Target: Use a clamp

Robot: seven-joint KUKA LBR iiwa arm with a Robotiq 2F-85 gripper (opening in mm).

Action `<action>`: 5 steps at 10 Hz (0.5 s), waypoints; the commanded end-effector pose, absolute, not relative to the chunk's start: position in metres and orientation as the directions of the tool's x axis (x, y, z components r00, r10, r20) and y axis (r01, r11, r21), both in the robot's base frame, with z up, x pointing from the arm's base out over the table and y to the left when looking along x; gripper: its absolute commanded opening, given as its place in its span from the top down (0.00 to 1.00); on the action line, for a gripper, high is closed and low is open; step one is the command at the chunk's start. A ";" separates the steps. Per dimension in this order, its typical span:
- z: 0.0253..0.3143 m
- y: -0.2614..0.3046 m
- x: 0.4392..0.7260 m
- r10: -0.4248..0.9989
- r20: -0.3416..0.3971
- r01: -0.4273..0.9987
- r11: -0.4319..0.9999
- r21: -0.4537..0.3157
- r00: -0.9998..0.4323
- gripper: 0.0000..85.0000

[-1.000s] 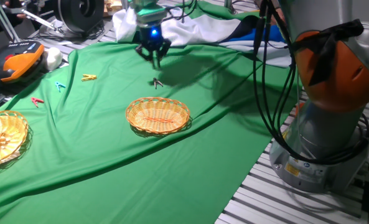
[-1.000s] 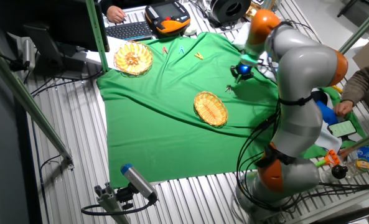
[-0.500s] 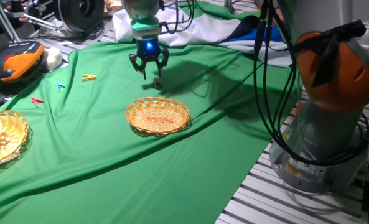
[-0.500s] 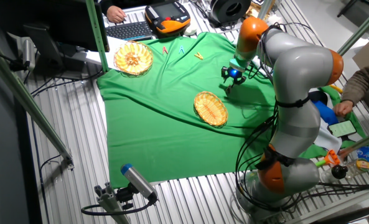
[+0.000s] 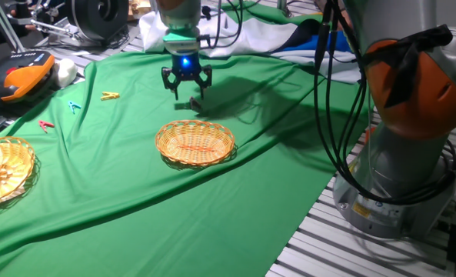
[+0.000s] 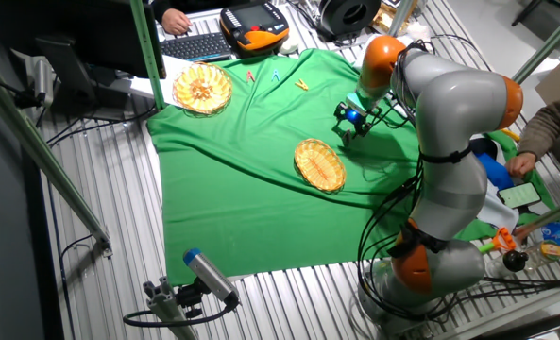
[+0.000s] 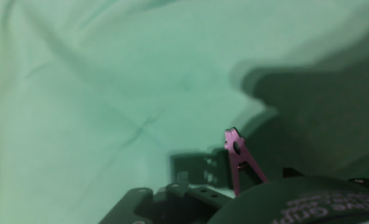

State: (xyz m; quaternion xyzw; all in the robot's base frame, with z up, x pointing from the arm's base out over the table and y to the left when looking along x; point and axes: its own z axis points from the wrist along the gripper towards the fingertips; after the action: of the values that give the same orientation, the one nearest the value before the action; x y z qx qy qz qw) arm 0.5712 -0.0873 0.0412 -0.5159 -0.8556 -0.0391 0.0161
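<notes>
Nearest the lens on one fixed view's side, a rumpled green cloth covers the table, with a wicker basket lying flat at its middle and a second basket at the left edge. Just beyond the middle basket, the gripper hangs low over the cloth, fingers spread apart and pinching nothing, a blue light glowing on the hand above them. The clamp, a tiny dark clip, sits on the cloth just below the right finger; whether the two touch cannot be told. From the hand view it shows as a purplish clip tilted up off the cloth in the hand's shadow. Farther left, a yellow clothespin, a blue clothespin and a red clothespin lie well apart from the gripper.
</notes>
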 end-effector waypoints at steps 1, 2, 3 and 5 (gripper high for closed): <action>0.040 -0.087 0.569 0.928 0.065 0.930 0.365 0.049 -0.368 0.20; 0.039 -0.086 0.567 0.917 0.068 0.919 0.391 0.041 -0.393 0.20; 0.039 -0.086 0.567 0.904 0.070 0.907 0.420 0.036 -0.421 0.20; 0.035 -0.086 0.567 0.873 0.066 0.875 0.484 0.019 -0.484 0.40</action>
State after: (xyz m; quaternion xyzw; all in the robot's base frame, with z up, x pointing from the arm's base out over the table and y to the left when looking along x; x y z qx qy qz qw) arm 0.5666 -0.0863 0.0354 -0.5091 -0.8600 -0.0254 0.0237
